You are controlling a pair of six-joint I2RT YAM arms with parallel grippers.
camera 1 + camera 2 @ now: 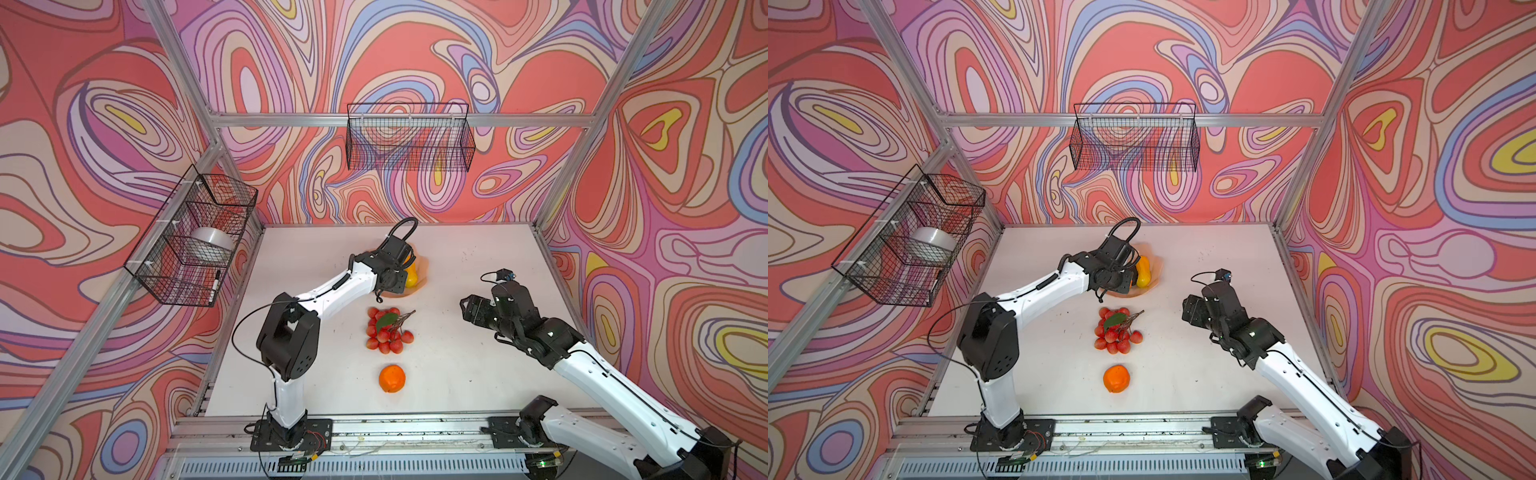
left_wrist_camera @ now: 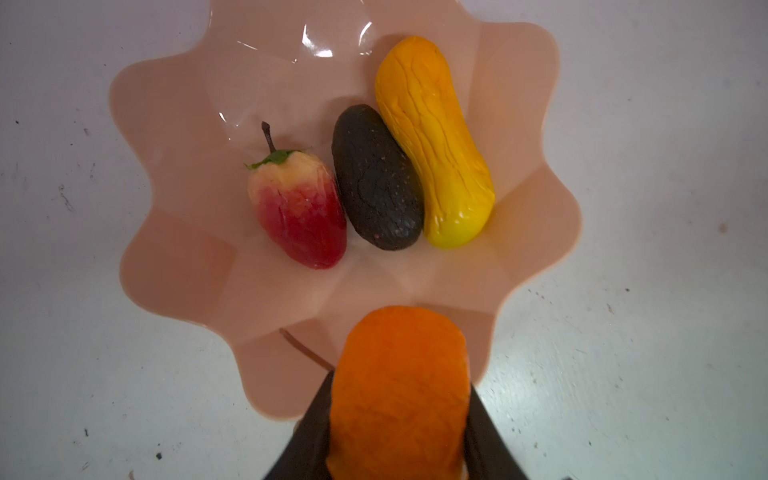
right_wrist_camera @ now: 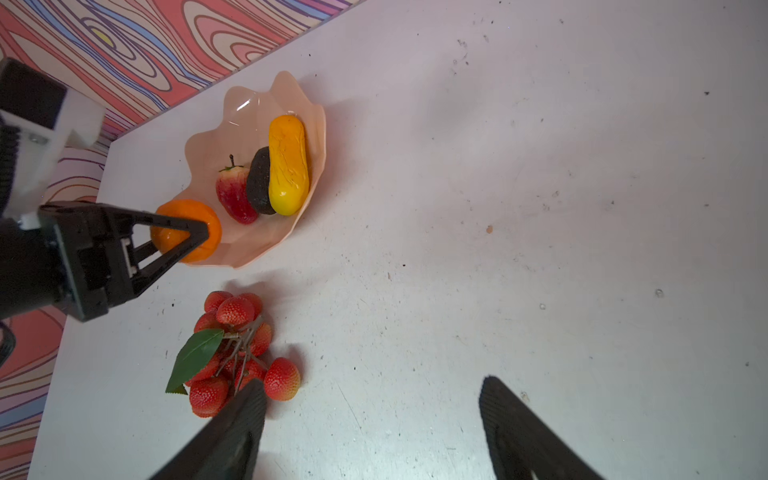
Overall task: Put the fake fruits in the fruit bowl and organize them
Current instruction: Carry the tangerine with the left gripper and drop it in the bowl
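Left gripper (image 3: 183, 243) pinched shut on the smaller orange (image 3: 187, 230), held over the near rim of the fruit bowl (image 2: 174, 257), just inside its scalloped edge. Squeezed visibly narrow between the jaws in the left wrist view. Below and beyond it in the bowl, side by side and touching: red fruit (image 2: 301, 212), dark avocado (image 2: 376, 183), long yellow fruit (image 2: 434, 145). Bowl itself toward the far edge of the table (image 1: 478, 374), near the middle. Outward from there, on the bare table: red berry bunch (image 1: 386, 330) just in front of the bowl, then the larger orange (image 1: 392, 378) closer to the front edge. Right gripper (image 3: 374, 415) spread wide and empty, hovering toward the right edge, berry bunch beside one of its fingers in the right wrist view.

Step in hand, by the look of it: dropping the orange into the bowl. Next move likely a short reach inward over the free space beside the red fruit, then release low, lest the round fruit roll out over the shallow rim.

Bowl largely hidden behind the left wrist in both top views; red fruit and avocado not visible there. Height of the orange above the bowl floor hard to judge, possibly quite close.
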